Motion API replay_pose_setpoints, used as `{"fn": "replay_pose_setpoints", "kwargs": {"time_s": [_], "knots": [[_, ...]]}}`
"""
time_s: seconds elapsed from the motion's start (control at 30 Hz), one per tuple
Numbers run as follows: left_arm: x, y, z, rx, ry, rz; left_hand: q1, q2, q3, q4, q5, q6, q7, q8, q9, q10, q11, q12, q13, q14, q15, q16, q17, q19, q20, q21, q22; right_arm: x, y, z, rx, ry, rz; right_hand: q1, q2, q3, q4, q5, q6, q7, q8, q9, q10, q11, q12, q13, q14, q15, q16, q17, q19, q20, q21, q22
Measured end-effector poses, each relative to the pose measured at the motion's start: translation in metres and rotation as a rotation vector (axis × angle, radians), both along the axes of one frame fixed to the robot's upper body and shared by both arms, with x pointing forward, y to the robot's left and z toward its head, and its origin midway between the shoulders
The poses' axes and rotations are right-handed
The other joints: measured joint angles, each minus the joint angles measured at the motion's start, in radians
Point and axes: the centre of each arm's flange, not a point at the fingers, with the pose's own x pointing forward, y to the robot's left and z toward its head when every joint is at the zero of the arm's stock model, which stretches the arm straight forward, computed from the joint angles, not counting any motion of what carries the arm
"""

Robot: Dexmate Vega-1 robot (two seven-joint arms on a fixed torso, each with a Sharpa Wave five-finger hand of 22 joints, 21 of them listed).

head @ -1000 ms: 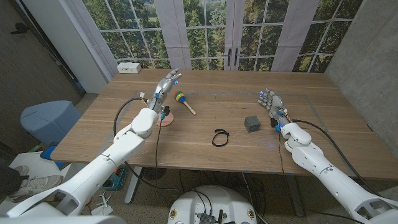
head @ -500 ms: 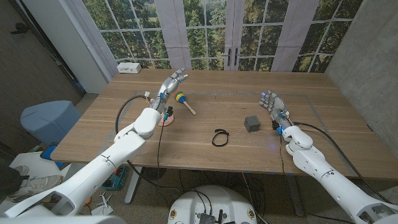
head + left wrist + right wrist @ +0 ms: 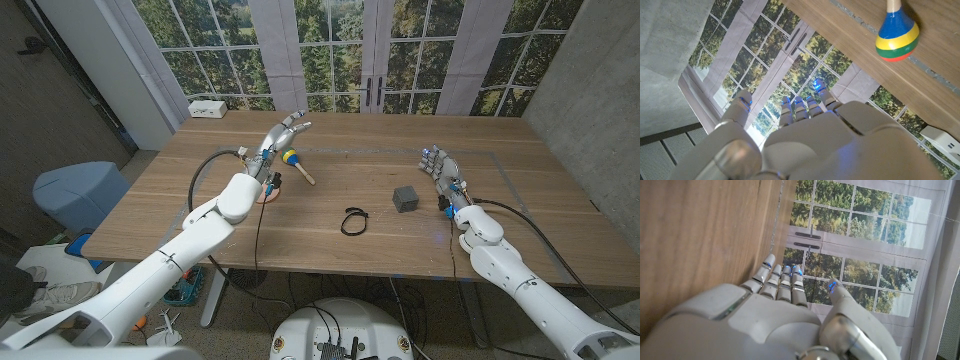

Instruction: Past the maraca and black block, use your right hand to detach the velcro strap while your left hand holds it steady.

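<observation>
- Fingers of the left hand (image 3: 283, 133) are seen spread apart and raised, nothing held; the hand hovers up and to the left of the strap, just beside the maraca's head.
- Fingers of the right hand (image 3: 441, 166) are likewise extended and apart, nothing grasped; this hand is up and to the right of the strap, beyond the block.
- Strap (image 3: 352, 221): a thin black loop lying on the table (image 3: 330, 190), toward the near edge, between both arms and touched by neither.
- Maraca (image 3: 294, 162): a rounded head banded blue, yellow, green and red on a pale wooden handle, up-left of the strap; smooth paint is suggested in the left wrist view (image 3: 898, 33).
- Block (image 3: 405, 198): a small dark matte cube, just up-right of the strap.
- Table: pale planked wood with visible grain.
- Step judged: approach not yet made; both hands would need to be brought down to the strap, left to pin it, right to peel its free end.
</observation>
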Motion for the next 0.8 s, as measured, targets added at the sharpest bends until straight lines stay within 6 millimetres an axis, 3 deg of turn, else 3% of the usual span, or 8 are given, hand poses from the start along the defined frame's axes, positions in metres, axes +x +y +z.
{"fn": "replay_pose_setpoints", "kwargs": {"time_s": [0.53, 0.8], "knots": [[-0.023, -0.012, -0.003, 0.071, -0.02, 0.002, 0.005, -0.005, 0.0, -0.008, 0.0, 0.011, 0.0, 0.0, 0.0, 0.004, -0.004, 0.0, 0.0, 0.002, 0.002, 0.0, 0.0, 0.005, -0.005, -0.011, 0.0, -0.005, -0.001, -0.005, 0.015, -0.032, -0.001, 0.0, 0.0, -0.004, -0.004, 0.0, 0.005, 0.005, 0.0, 0.0, 0.0, 0.0, 0.0, -0.009, 0.0, 0.0, 0.004, -0.005, 0.013, 0.002, -0.016, 0.0], [-0.029, -0.017, -0.007, 0.138, -0.017, 0.032, 0.005, -0.005, 0.0, -0.008, 0.0, 0.014, 0.003, 0.0, 0.0, 0.007, -0.007, 0.0, 0.0, 0.002, 0.002, 0.0, 0.0, 0.009, -0.002, -0.015, 0.0, -0.009, 0.0, -0.018, 0.034, -0.032, 0.0, 0.0, 0.0, 0.001, -0.01, 0.0, 0.005, 0.005, 0.0, 0.0, 0.003, 0.003, 0.0, -0.009, 0.0, 0.0, 0.004, -0.005, 0.012, 0.002, -0.016, 0.0]]}}
